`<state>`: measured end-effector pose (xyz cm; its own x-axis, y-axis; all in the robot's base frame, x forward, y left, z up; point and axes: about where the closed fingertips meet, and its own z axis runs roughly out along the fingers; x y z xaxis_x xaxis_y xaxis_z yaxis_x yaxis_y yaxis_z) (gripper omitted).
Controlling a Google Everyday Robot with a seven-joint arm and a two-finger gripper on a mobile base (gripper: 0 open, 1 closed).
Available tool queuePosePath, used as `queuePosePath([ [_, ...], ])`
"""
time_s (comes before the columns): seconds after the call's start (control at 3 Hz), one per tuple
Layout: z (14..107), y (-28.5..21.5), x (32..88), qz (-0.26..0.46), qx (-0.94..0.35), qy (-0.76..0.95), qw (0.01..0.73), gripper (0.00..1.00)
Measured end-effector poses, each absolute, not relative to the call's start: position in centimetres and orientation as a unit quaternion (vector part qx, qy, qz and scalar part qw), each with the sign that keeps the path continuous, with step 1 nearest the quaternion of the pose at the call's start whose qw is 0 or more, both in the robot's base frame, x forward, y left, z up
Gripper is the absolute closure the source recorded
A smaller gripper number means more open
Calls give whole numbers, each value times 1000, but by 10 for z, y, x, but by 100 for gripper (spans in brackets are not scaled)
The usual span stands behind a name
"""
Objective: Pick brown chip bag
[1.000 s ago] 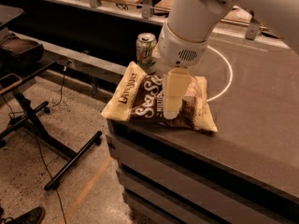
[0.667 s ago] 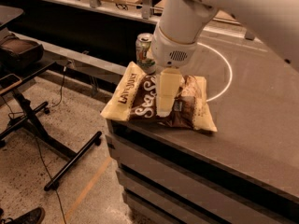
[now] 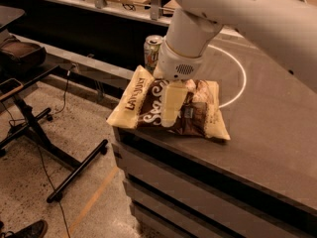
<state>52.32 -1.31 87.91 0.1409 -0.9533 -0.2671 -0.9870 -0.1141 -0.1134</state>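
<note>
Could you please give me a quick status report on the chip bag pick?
Gripper over the middle of brown chip bag. Bag flat at counter corner. Soda can just behind bag.

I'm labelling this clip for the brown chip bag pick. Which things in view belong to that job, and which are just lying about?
Part of the job:
- brown chip bag, lying flat at the corner of the counter
- end effector, down over the bag's middle

Just lying about:
- soda can, upright behind the bag
- black stand, on the floor
- shoe, on the floor
</note>
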Motion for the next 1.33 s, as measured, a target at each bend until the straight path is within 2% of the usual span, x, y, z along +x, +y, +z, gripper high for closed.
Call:
queuePosePath([
  [1.0,875,-13,510,107,-750,635,151,87],
  [1.33,888,-25,510,110,-750,632,162,100],
])
